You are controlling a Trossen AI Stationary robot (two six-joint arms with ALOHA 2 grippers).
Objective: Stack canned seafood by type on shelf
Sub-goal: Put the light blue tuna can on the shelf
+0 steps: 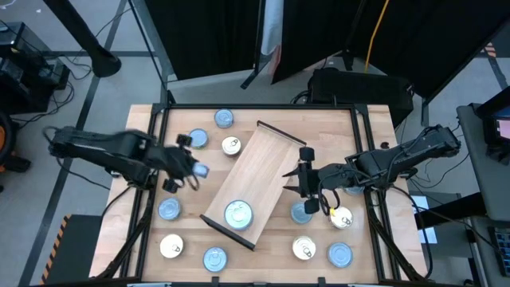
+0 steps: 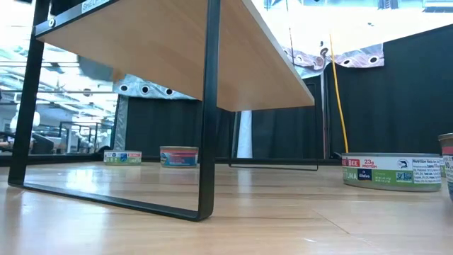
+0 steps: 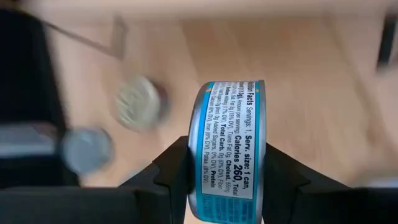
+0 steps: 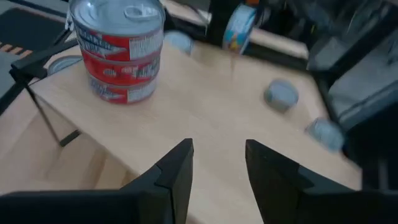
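My left gripper (image 3: 227, 186) pinched a blue-labelled tin (image 3: 229, 149) on edge, held in the air just off the left side of the shelf (image 1: 263, 171). My right gripper (image 4: 217, 171) hovered at the shelf's right side, its fingers apart with nothing between them. One stack of red-labelled tins (image 4: 118, 50) stood on the shelf near one end. The other tins, such as one by the right gripper (image 1: 341, 218), lay scattered on the tabletop (image 1: 374, 263). I judged the task barely begun.
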